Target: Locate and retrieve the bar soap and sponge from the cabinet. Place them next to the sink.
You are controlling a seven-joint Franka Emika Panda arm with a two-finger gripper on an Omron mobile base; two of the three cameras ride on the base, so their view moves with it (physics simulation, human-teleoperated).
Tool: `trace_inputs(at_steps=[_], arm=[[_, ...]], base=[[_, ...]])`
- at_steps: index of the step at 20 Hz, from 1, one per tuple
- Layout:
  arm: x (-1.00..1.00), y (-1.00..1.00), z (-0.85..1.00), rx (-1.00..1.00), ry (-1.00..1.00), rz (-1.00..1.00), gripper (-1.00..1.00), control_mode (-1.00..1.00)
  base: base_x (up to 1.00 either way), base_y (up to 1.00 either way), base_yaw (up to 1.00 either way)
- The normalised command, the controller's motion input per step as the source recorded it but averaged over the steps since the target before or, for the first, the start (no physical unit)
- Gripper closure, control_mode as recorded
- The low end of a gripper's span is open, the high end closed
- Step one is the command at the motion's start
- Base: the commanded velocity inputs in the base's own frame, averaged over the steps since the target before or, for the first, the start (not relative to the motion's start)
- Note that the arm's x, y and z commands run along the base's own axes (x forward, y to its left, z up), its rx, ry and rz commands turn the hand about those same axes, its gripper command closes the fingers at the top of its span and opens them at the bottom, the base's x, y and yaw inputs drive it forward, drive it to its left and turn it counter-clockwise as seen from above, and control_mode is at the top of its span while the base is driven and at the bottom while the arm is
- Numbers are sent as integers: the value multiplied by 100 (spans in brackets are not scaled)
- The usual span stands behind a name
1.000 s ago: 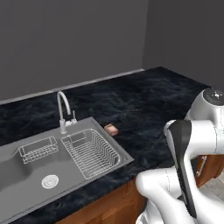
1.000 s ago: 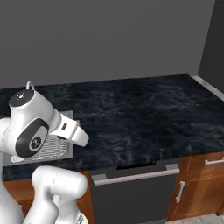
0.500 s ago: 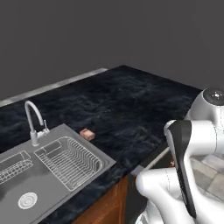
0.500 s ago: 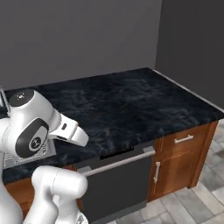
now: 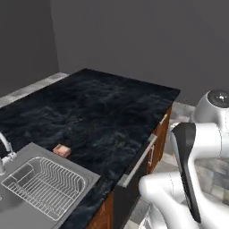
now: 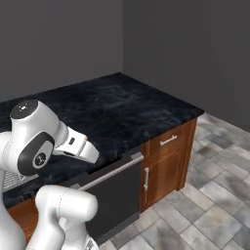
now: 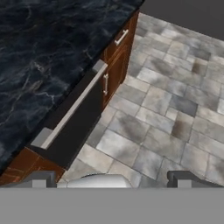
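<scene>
The bar soap (image 5: 62, 150), a small reddish-pink block, lies flat on the black counter just beyond the back right corner of the sink (image 5: 82, 170). A wire rack (image 5: 44, 185) sits in the steel basin, and the faucet (image 5: 5, 148) is cut off by the left edge. My gripper (image 7: 114, 179) is open with nothing between its fingertips (image 7: 41, 178); it hangs off the counter's front, over the tiled floor. The sponge and the wall cabinet are out of view.
A black marble counter (image 5: 94, 105) ends at its right corner. Under it sit a dark dishwasher front with a long bar handle (image 7: 72, 111) and wooden lower units with short handles (image 6: 168, 140). Grey tiled floor (image 6: 210, 205) spreads to the right; grey walls stand behind.
The whole picture has swung with the base: the sink and soap slid to the left edge, and the counter's right end and the floor came into view. The arm keeps its pose.
</scene>
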Motion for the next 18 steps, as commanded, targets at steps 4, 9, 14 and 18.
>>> trace_inputs(at_steps=[4,9,14,18], arm=[[0,0,0,0,0,0,-100,100],[0,0,0,0,0,0,-100,100],[0,0,0,0,0,0,-100,100],[0,0,0,0,0,0,-100,100]], base=[[0,-7,-47],[0,0,-49],[4,0,-46],[11,0,-40]])
